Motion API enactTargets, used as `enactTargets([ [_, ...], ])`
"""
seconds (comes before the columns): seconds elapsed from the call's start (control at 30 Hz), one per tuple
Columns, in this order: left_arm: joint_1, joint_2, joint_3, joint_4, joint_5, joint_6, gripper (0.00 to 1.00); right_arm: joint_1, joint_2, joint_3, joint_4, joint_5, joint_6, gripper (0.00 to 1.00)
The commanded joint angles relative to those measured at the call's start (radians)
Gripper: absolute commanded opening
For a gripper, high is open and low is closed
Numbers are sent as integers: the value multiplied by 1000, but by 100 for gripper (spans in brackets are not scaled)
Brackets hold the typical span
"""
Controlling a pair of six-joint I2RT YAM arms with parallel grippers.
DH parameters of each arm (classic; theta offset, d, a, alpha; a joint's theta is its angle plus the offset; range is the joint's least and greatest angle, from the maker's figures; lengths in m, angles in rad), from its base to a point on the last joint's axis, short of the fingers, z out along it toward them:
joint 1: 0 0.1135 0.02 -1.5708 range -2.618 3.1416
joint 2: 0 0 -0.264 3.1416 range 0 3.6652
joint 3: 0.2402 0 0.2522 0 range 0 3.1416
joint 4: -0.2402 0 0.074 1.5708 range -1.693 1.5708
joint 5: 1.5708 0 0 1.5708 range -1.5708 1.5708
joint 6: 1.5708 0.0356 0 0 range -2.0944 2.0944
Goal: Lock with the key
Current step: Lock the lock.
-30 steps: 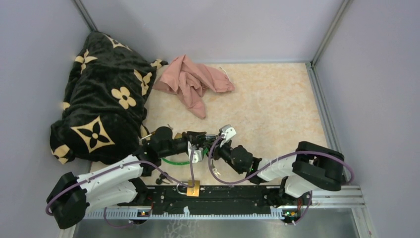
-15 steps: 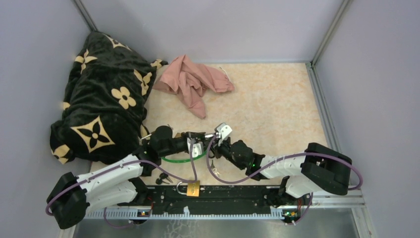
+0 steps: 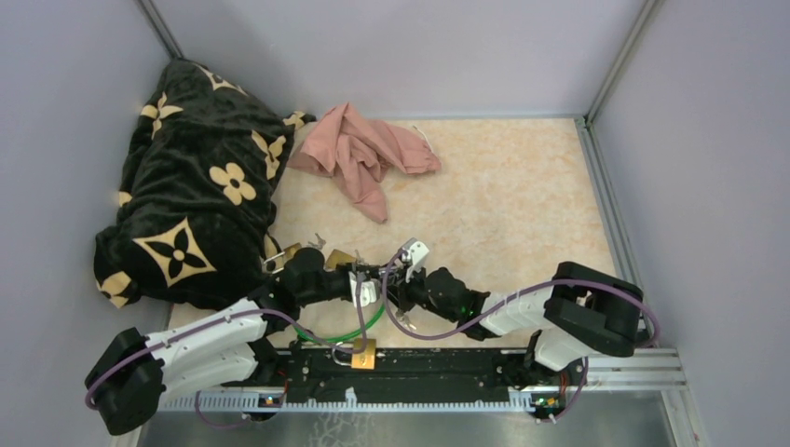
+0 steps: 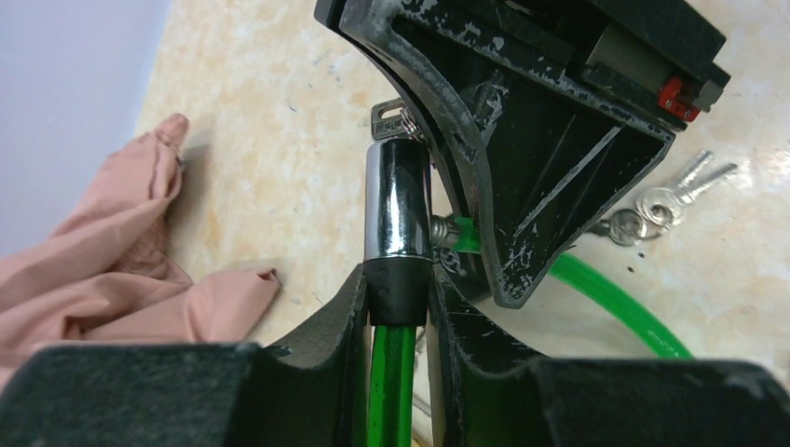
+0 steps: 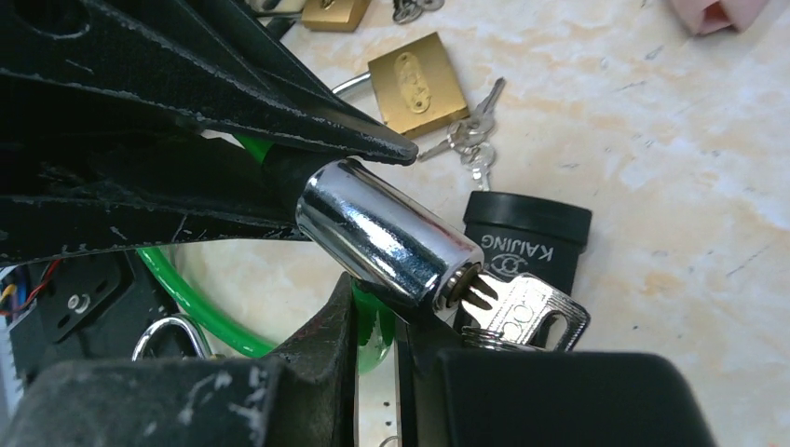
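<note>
Key [image 5: 522, 312] sits pushed into the keyway at the end of the chrome cylinder [image 5: 382, 237], and no jaws appear to be on it. Your left gripper [image 4: 399, 279] has its jaws pinched on the black collar where the green cable [image 3: 345, 326] enters that cylinder, holding it raised off the desk [image 3: 522, 186]. Your right gripper [image 5: 375, 321] has its jaws pressed nearly together on what looks like the cable's free end [image 4: 456, 228], whose metal pin touches the cylinder's side.

Over the last second both arms have drawn in toward their bases. The 2 grippers now meet nearer the front rail, the right forearm has folded closer, and the cable loop bulges toward you instead of lying under the wrists. The brass padlocks [image 3: 340, 258] behind the left wrist show more plainly.

I judge that the pin is being seated. Until it is home, turning the key locks nothing. After that you need the right jaws free to take the key.
</note>
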Motion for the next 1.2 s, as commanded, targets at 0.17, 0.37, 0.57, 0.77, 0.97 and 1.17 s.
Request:
enactTargets([
  [0.17,-24,0,-74,-241,98,-70,0,14,-10,42,243,-71,53,5],
  [0.37,-23,-11,-77,-244,105,-71,0,14,-22,53,193,-91,59,14],
  [0.57,-22,-9,-73,-198,66,-11,0,14,-52,58,141,-83,47,25],
  [0.77,-16,-5,-65,-185,54,27,0,14,-116,61,-17,-150,55,41],
  [0.97,-16,-10,-69,-180,55,20,0,14,-244,72,-328,-204,79,49],
  [1.17,-16,-2,-66,-170,56,31,0,-55,-411,152,-616,-355,51,56],
])
